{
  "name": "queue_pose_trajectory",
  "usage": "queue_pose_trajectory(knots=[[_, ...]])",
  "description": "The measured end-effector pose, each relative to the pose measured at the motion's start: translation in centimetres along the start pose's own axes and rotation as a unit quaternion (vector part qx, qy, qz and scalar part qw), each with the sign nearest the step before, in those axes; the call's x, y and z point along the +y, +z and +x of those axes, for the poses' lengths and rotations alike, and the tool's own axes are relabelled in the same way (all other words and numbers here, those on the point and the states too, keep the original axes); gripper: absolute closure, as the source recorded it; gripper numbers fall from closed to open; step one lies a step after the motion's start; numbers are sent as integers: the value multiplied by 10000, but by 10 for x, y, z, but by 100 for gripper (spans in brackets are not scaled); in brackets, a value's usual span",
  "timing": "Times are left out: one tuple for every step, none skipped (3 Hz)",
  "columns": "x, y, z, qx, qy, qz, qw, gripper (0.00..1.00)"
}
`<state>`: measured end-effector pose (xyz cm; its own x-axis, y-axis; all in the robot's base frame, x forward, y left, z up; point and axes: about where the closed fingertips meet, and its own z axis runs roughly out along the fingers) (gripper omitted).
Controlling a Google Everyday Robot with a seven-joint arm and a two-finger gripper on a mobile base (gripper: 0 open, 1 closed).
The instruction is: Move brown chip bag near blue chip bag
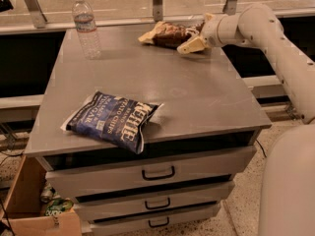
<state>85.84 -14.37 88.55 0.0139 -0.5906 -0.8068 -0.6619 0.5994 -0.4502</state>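
The arm reaches in from the right, its gripper [199,32] spread apart around the right end of the brown chip bag [167,33] (crinkled, cream-ended) at the table's [206,97] far edge, well apart from the blue chip bag [115,122].

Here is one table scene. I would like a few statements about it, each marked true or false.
1. The blue chip bag lies near the front edge of the table. True.
2. The brown chip bag touches the blue chip bag. False: they lie far apart, and the brown one is at the back edge.
3. The hand is at the back of the table, at the brown chip bag. True.
4. The water bottle lies on its side. False: it stands upright.
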Motion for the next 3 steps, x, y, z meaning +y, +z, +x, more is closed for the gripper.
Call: queue_pose_trajectory(knots=[[-13,-1,-2,-21,-115,149,9998,42],[-15,-6,-7,-18,-213,169,9996,65],[-5,-11,-17,-27,-392,38,9992,89]])
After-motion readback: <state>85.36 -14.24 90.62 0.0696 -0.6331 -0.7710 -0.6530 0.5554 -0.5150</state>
